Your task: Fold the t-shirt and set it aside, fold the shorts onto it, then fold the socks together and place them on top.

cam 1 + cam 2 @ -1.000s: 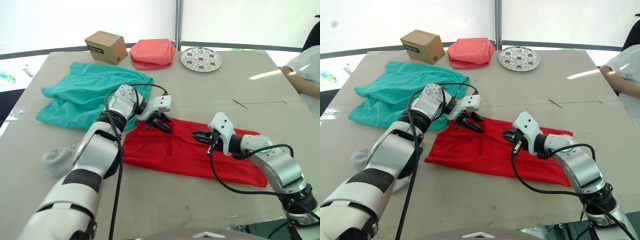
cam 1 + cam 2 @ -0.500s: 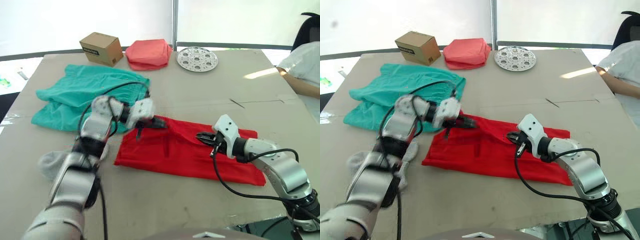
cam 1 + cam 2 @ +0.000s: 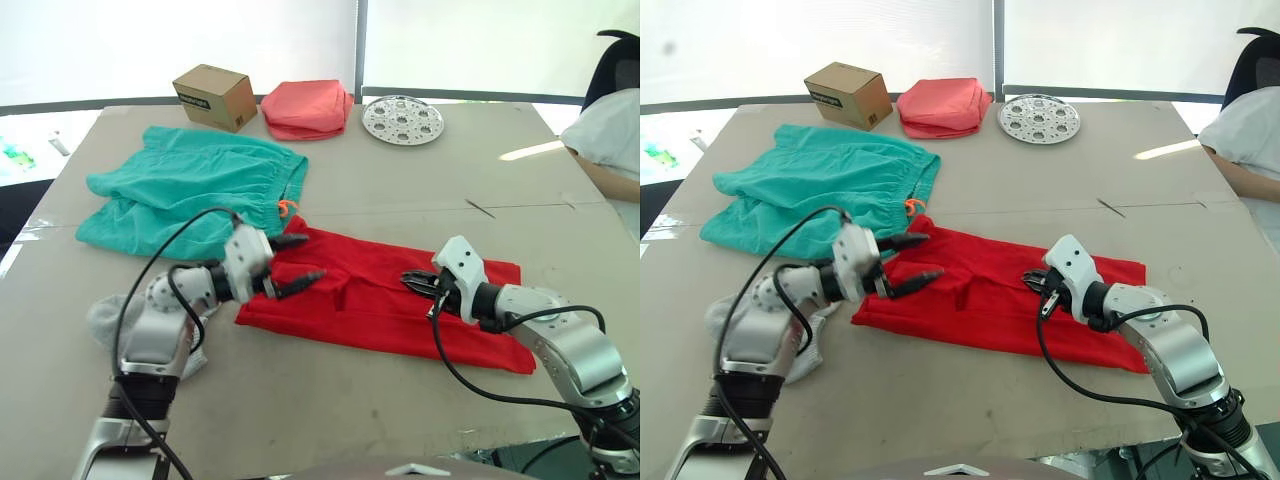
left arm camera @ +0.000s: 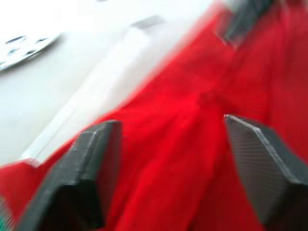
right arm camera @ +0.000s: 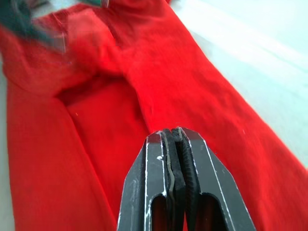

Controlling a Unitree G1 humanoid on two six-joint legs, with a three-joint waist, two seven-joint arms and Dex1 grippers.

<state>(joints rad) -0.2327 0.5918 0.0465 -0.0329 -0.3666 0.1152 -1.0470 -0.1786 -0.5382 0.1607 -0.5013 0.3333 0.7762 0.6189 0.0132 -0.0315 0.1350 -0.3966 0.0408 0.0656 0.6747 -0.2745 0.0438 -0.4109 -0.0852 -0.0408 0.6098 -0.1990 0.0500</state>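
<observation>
The red t-shirt (image 3: 380, 300) lies folded into a long strip across the middle of the table (image 3: 420, 190). My left gripper (image 3: 298, 260) is open over the strip's left end, its black fingers (image 4: 96, 168) spread wide with nothing between them. My right gripper (image 3: 415, 283) is shut, its tips (image 5: 174, 132) low over the strip's right half; no cloth shows between the fingers. The teal shorts (image 3: 190, 190) lie spread out at the back left, an orange drawstring loop (image 3: 287, 208) near the t-shirt's corner. A grey sock (image 3: 110, 318) lies crumpled at the front left, partly under my left arm.
Along the table's far edge stand a cardboard box (image 3: 212, 95), a folded salmon-pink cloth (image 3: 306, 108) and a round perforated metal plate (image 3: 402, 118). A person's sleeve and arm (image 3: 608, 135) reach in at the right edge.
My left gripper has opened and let go of the t-shirt, drawing back toward the strip's left end with its arm lowered. The right gripper has stayed shut and barely moved.
</observation>
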